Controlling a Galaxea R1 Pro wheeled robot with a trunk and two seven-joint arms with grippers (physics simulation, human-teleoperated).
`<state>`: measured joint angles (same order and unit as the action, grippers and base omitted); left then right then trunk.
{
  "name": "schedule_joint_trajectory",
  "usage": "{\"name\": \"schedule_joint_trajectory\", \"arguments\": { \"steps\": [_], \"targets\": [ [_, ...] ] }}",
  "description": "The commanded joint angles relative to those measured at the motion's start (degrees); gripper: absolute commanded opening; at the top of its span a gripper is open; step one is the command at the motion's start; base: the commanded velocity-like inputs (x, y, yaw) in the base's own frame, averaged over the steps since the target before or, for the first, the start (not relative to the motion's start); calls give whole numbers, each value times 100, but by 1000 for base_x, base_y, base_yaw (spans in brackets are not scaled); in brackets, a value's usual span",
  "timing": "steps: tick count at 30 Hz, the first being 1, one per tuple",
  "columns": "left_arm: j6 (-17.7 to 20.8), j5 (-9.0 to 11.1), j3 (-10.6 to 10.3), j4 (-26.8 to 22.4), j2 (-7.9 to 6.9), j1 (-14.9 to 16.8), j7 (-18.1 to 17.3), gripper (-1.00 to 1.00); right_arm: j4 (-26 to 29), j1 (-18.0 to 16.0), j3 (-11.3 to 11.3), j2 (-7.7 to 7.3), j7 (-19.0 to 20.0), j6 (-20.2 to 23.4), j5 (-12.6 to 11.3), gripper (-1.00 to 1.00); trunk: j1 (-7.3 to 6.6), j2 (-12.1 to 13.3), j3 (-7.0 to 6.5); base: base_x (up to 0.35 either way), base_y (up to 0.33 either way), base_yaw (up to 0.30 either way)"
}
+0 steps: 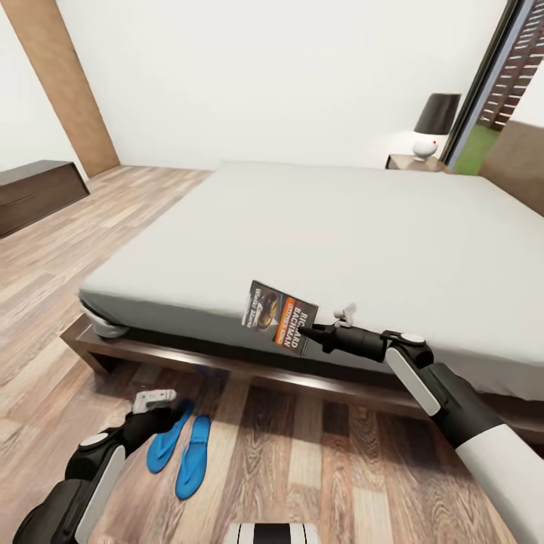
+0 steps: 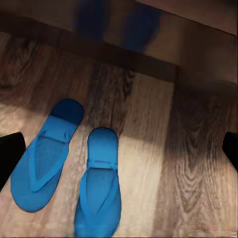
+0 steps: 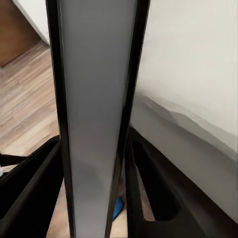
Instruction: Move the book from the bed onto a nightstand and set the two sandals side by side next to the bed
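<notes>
The right claw [image 1: 316,329] is clamped on the book [image 1: 278,316], holding it upright just off the bed's [image 1: 340,227] near mattress edge. The 2 sandals [image 1: 181,446] lie side by side on the plank floor [image 1: 317,468] beside the bed frame, under the left claw [image 1: 155,398] (spread wide, holding nothing). A nightstand [image 1: 412,162] bearing a black-shaded lamp [image 1: 434,125] stands at the bed's far corner, and a low dark bench [image 1: 34,193] lies well apart.
</notes>
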<state>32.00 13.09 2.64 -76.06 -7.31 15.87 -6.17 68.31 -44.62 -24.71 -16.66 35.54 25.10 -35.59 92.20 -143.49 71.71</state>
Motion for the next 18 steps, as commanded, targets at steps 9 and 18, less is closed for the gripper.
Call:
{"name": "schedule_joint_trajectory", "arguments": {
  "steps": [9, 18],
  "targets": [
    [-467, 51, 69, 568, 40, -457, 586, 100, 5, -3, -8, -4, -13, 48, -83, -100, -1, -2, 4, 0, 0, 281],
    [-1607, 133, 63, 1057, 337, -843, 1427, 100, 0, -3, -16, -4, -12, 48, -89, -100, -1, -2, 4, 0, 0, 281]
  ]
}}
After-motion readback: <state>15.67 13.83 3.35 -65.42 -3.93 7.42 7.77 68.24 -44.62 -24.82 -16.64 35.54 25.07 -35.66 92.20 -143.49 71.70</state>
